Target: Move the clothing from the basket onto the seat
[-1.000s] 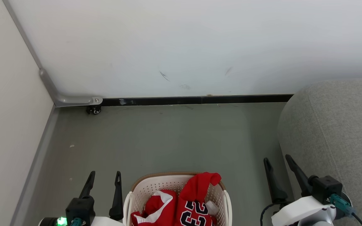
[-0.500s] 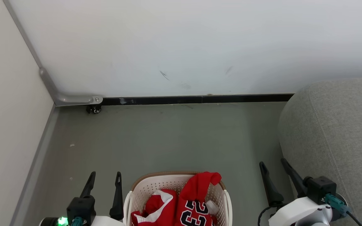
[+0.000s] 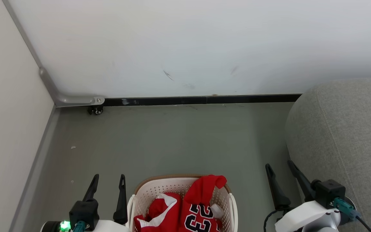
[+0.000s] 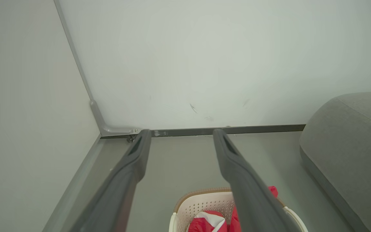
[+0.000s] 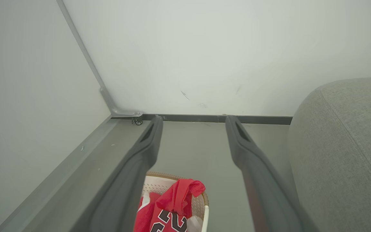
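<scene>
Hovering released and empty, my left pincer (image 3: 108, 176) sits just beside the basket (image 3: 159, 179); my right pincer (image 3: 279, 164), likewise released, is near the seat (image 3: 343, 129). The clothing (image 3: 188, 209) lies heaped in the basket, between both pincers.

basket (image 3: 159, 188): cream, perforated, brown-rimmed; was set upright at the bottom centre of the head view, cut off by the lower edge.
clothing (image 3: 201, 196): red with white panels, a black 23 seen on one piece; was heaped inside the basket.
seat (image 3: 343, 129): grey woven, round-edged; was placed at the right, apart from the basket.
</scene>
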### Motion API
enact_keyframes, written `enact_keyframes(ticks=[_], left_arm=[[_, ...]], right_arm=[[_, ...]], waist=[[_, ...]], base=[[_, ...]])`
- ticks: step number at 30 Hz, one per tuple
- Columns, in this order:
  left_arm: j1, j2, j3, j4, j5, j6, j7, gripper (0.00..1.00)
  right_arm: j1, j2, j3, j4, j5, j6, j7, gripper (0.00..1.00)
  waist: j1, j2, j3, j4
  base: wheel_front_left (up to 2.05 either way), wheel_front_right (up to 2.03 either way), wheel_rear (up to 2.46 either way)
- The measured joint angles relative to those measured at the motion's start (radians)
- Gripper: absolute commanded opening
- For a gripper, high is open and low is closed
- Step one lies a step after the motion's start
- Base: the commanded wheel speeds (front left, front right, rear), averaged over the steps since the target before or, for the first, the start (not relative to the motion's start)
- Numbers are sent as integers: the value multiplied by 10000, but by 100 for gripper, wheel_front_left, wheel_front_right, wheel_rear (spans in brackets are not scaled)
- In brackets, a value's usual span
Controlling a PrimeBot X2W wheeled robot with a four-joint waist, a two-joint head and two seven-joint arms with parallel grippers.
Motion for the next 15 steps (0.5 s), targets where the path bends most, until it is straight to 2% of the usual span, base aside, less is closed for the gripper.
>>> enact_keyframes(ticks=[15], left_arm=[[-342, 38, -192, 138, 184, -35, 0, 100]], right_arm=[[-2, 0, 6, -397, -54, 0, -88, 100]], waist=[[0, 0, 312, -59]], base=[[0, 0, 0]])
